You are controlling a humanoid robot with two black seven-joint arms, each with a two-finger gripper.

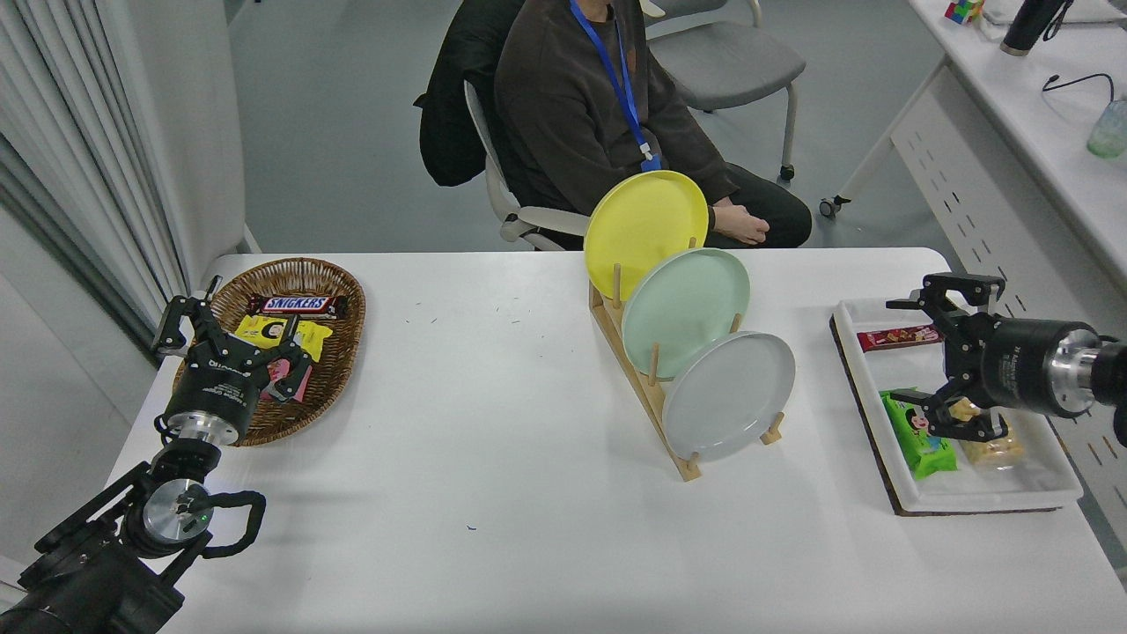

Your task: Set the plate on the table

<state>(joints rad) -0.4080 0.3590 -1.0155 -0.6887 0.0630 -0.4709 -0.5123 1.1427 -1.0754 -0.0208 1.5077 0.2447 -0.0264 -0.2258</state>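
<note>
My right black claw (916, 357) hangs wide open over the white snack tray (1039, 493) at the frame's right, so I judge the reach comes next, leftward to the round pale grey plate (729, 396) standing in the wooden rack (636, 379) at centre.

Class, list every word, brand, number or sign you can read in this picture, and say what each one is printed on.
"SNICKERS": on the chocolate bar in the wicker basket.
Print on the left hand and right hand: too small to read.
Print on the red bar, the green snack pack and the yellow packet: too small or blurred to read.
The plates carry no text.
</note>
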